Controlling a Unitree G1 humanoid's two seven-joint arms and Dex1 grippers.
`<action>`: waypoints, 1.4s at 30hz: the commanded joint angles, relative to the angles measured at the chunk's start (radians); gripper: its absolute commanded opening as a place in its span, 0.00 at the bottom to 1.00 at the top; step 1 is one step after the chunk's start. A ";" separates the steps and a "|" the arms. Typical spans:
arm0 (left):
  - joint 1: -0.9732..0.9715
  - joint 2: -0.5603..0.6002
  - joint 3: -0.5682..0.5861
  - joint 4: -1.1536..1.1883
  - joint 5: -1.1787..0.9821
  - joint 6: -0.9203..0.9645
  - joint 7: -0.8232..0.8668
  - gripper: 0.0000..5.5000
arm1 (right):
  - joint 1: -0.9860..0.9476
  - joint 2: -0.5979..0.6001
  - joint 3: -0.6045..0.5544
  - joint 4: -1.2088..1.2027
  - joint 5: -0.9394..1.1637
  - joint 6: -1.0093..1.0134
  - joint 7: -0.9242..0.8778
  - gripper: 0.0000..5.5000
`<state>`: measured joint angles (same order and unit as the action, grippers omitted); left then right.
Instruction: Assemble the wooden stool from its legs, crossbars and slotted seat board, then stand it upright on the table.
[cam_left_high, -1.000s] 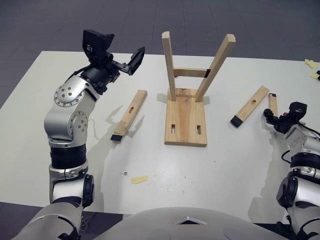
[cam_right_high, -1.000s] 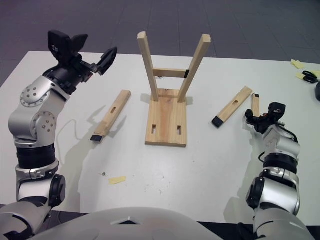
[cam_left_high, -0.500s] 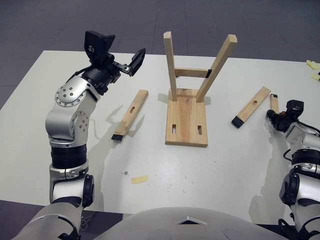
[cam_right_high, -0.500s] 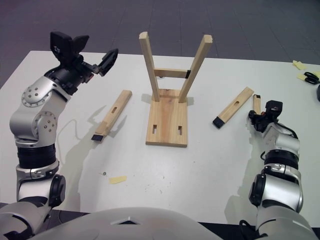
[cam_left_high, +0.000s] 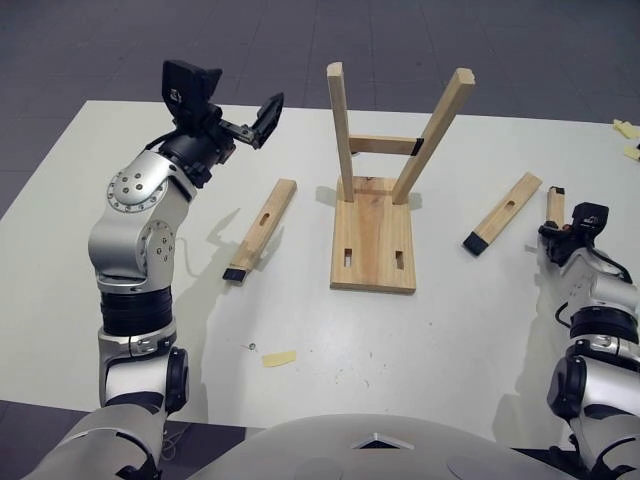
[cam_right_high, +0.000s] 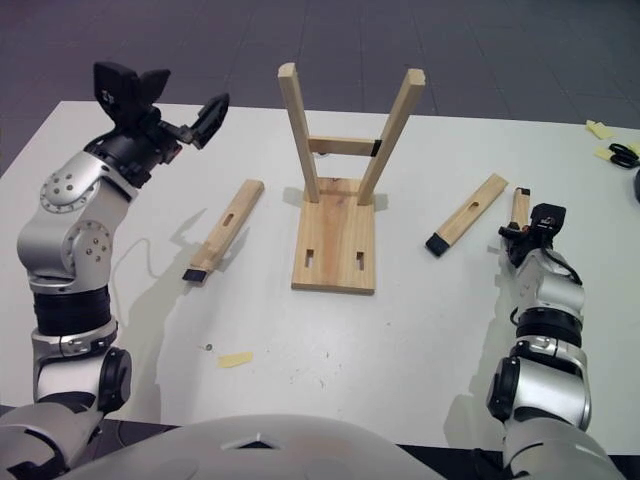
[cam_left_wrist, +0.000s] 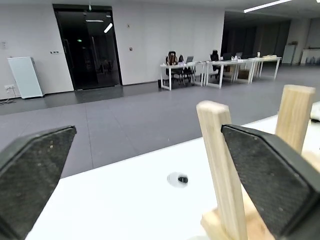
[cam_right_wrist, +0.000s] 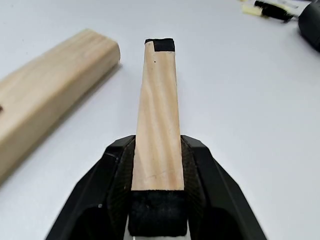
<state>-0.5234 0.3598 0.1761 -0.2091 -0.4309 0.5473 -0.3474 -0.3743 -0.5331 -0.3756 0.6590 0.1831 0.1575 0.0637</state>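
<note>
**Left eye view.** The left end effector is raised over the far left part of the desk, with its fingers spread apart and nothing between them. Ahead of its fingertips, toward the middle of the desk, the seat board lies flat. Two upright legs stand in the board's far end, joined by a fitted crossbar. Below the end effector, between it and the board, the left loose leg lies flat. The right end effector sits low near the desk's right edge, clamped on the near end of the loose crossbar, which points away from it. The right loose leg lies just beside that crossbar, on the seat board's side. A tape scrap lies near the desk's front.

**Right eye view.** The board's end nearest the robot shows two open slots.

**Left wrist view.** The fingers stand wide apart. The top of one upright leg rises in the gap ahead, close to one finger, and the second leg's top stands just past that finger.

**Right wrist view.** The pads press both sides of the loose crossbar, whose black-tipped far end points straight out. The right loose leg lies alongside it, apart from it.
</note>
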 joint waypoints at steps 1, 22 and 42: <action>-0.128 -0.077 0.098 -0.035 -0.196 0.093 0.055 0.98 | -0.071 0.059 0.101 -0.392 -0.076 -0.267 -0.015 0.24; -0.141 -0.190 0.023 -0.125 -0.840 0.299 0.264 0.98 | 0.037 0.266 0.595 -0.915 -0.006 -0.271 0.376 0.24; -0.083 -0.106 -0.015 -0.160 -0.765 0.270 0.221 0.35 | 0.073 0.308 0.584 -0.918 -0.115 -0.324 0.342 0.24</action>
<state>-0.6204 0.2497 0.1658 -0.3649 -1.2089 0.8266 -0.1145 -0.2982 -0.2340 0.2260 -0.2578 0.0779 -0.1664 0.4232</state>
